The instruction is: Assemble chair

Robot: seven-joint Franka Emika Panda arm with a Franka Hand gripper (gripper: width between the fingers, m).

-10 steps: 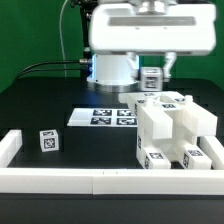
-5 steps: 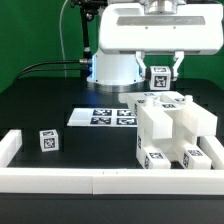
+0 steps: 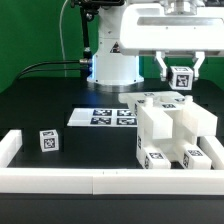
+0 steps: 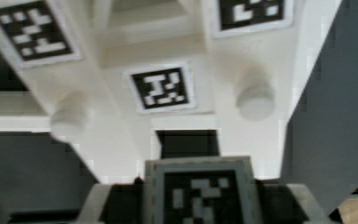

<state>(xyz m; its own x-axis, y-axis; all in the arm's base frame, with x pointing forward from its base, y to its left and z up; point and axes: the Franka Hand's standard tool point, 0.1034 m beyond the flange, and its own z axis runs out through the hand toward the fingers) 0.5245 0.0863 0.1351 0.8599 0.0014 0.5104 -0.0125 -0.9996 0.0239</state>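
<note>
The chair (image 3: 172, 132) stood partly built in the front corner of the worktop (image 3: 40, 100), on the exterior view's right. It was a blocky white cluster of joined panels set close against the low border rail (image 3: 100, 181) that ran along the front edge. Nearer the other end of that edge, toward the exterior view's left, a loose tagged cube (image 3: 48, 141) sat alone, well apart from everything else. At mid-worktop the marker board (image 3: 105, 117) lay flat, near the build on its exterior-view left. Above the chair's far side, your gripper (image 3: 181, 75) hung clear of it, jaws clamped on a small tagged block (image 3: 181, 80). The wrist view showed that block square between the fingers, with the chair's tagged panels spread below it. Farthest back, the arm's base (image 3: 115, 68) stood toward the rear of the worktop.

By the look of it, you were well into the job. The main body was together, the held block was not yet seated, and the loose cube was left to place. Room looked tight at the front, where the rail hemmed the chair in. The open worktop lay to the exterior view's left and toward the rear, and the way down onto the chair appeared unobstructed.
</note>
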